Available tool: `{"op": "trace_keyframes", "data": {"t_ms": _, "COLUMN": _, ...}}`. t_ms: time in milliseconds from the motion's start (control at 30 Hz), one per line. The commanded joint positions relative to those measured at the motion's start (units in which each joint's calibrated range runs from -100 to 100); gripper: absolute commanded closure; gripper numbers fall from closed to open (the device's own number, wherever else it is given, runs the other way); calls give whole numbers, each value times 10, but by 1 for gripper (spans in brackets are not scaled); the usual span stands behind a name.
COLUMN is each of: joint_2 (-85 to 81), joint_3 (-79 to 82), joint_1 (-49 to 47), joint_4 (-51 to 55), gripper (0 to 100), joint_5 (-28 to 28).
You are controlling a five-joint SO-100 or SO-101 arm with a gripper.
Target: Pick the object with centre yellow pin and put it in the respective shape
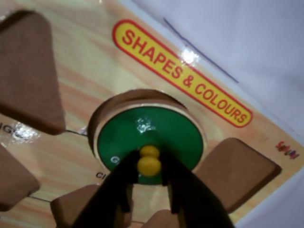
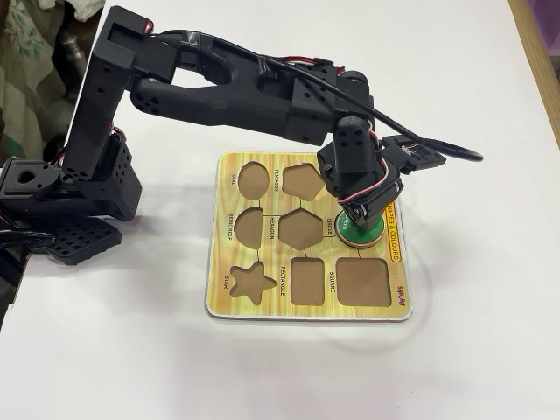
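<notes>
The gripper (image 1: 149, 166) has its two black fingers pinched on the small yellow knob (image 1: 149, 160) at the middle of the green disc (image 1: 149, 135); the disc sits over the round hole (image 1: 107, 107) of the wooden puzzle board (image 1: 85, 61), but not squarely in it — in the wrist view a dark crescent of the hole shows along the upper left, and the pale rim stands proud of the board there. From the fixed view the disc (image 2: 360, 234) lies at the board's (image 2: 262, 302) right edge, under the arm's wrist, though that view is too small to say whether it is flat or tilted.

The main risk is letting go too soon; if the disc rides on the lip of the hole, it would likely stay cocked or slide out across the board. Pressing down while off-centre could jam the rim against the edge, or shove the whole board over the white table (image 2: 472, 367) — nothing appears to hold the board down. The knob is small and round; a sideways nudge could make it slip from the fingers.
</notes>
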Motion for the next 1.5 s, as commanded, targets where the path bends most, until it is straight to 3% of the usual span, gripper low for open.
{"op": "trace_keyframes", "data": {"t_ms": 0, "joint_2": -8, "joint_3": -23, "joint_1": -5, "joint_4": -6, "gripper": 96, "joint_5": -2}}
{"op": "trace_keyframes", "data": {"t_ms": 800, "joint_2": -8, "joint_3": -23, "joint_1": -17, "joint_4": -6, "gripper": 96, "joint_5": -2}}
{"op": "trace_keyframes", "data": {"t_ms": 1000, "joint_2": -11, "joint_3": -23, "joint_1": -34, "joint_4": -5, "gripper": 85, "joint_5": -2}}
{"op": "trace_keyframes", "data": {"t_ms": 1467, "joint_2": -84, "joint_3": 15, "joint_1": -24, "joint_4": -3, "gripper": 84, "joint_5": -1}}
